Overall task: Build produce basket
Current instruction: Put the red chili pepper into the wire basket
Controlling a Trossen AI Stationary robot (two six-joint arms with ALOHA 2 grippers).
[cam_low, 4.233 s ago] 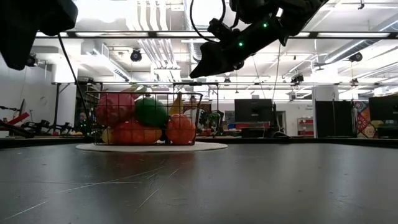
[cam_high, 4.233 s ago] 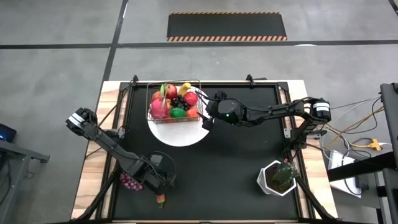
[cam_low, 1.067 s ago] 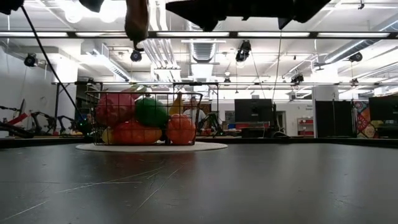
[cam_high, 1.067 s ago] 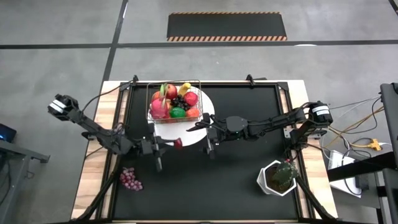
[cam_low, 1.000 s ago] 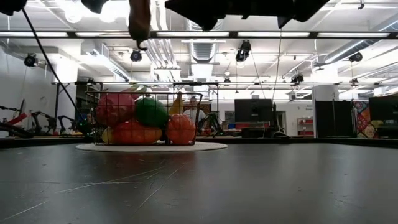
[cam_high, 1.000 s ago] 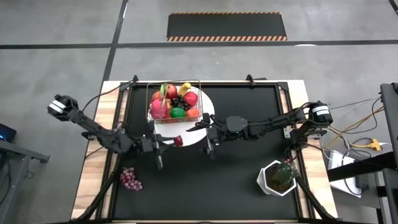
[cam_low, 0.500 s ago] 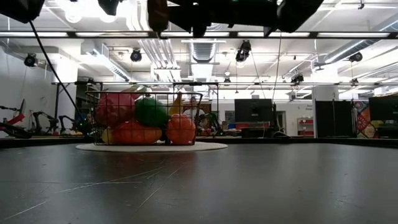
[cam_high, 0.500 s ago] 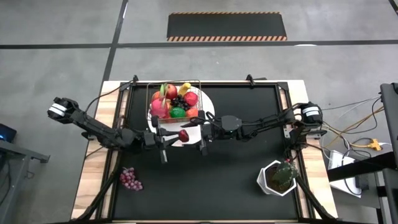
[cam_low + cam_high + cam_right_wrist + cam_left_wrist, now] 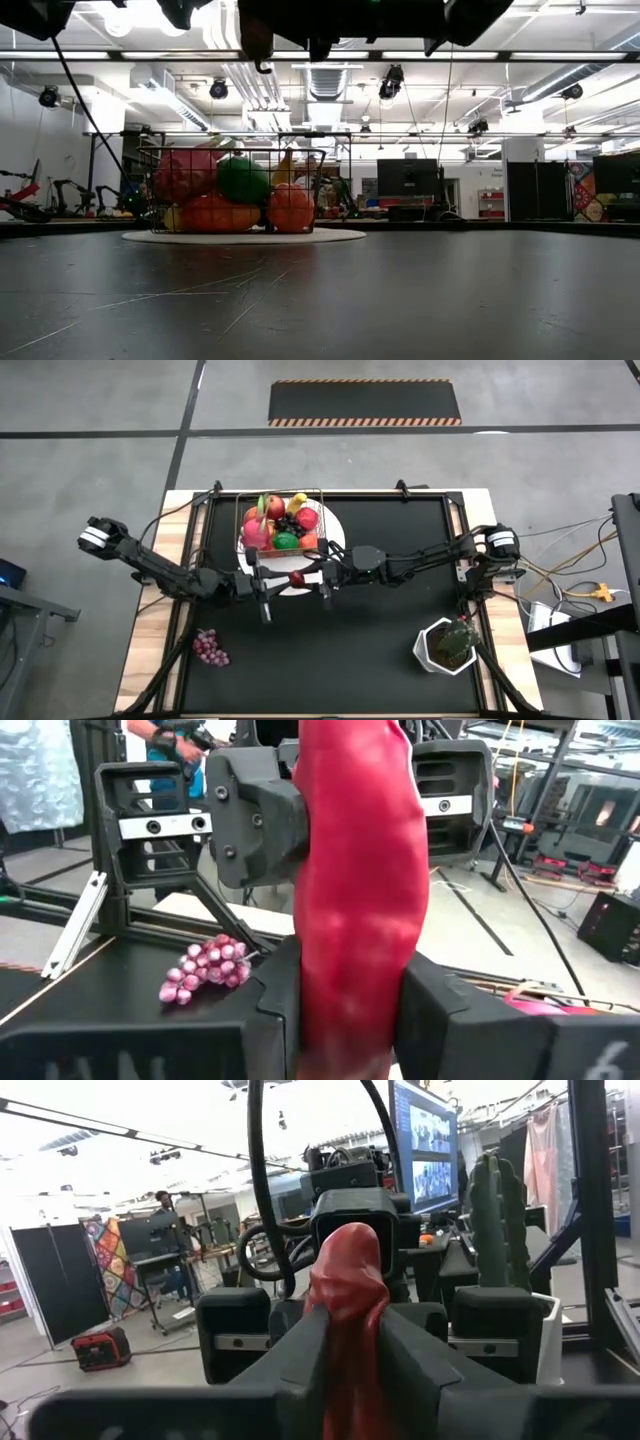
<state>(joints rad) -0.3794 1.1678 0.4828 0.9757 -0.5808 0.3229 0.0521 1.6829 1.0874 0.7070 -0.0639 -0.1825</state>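
Both grippers meet above the surface [image 9: 380,640] just beside the basket [image 9: 281,528], left gripper [image 9: 345,1370] and right gripper [image 9: 345,990] fingers clamping one red chilli [image 9: 297,578], seemingly a handover.

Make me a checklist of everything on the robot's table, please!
Surface: black mat on a wooden table.
Job's things: wire basket full of toy produce, standing on a white plate; red chilli held up between both arms, off the mat; purple grapes lying loose near the mat's left edge.
Clutter: green plant in a white pot.
Grippers: left gripper and right gripper face each other, fingers of both closed on the chilli.
Cables: orange and white wires off the table's right side.
Surroundings: grey floor, striped mat, workshop with monitors.
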